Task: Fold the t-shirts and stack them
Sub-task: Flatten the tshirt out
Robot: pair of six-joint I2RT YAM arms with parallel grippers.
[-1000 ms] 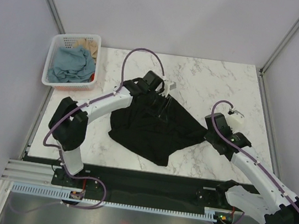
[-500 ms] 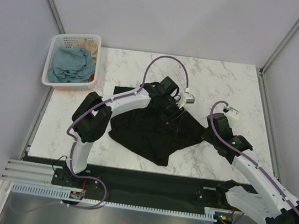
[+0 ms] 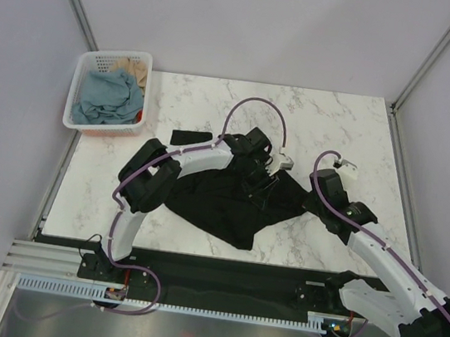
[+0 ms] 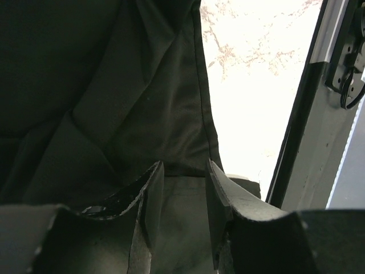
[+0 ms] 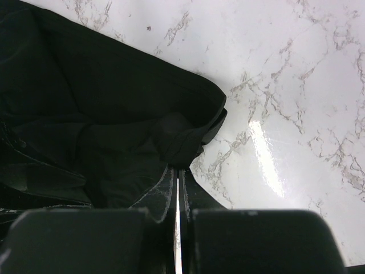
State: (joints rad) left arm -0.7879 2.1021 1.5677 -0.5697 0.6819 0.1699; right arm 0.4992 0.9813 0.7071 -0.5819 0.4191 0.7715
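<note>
A black t-shirt lies crumpled in the middle of the marble table. My left gripper reaches across onto its upper right part. In the left wrist view the left gripper is open, its jaws parted, with flat black fabric and a hem edge under and between the fingertips. My right gripper is at the shirt's right corner. The right gripper is shut there, pinching a bunched tip of the black shirt. A dusty blue t-shirt and a tan t-shirt lie in the basket.
The white slotted basket stands at the table's back left corner, with something red at its near right side. Grey walls and metal frame posts close in the table. The two grippers are close together above the shirt's right side.
My left arm has swung right and toward the near edge across the black shirt, ending close to the right gripper. The right gripper has stayed shut on the shirt's corner.
</note>
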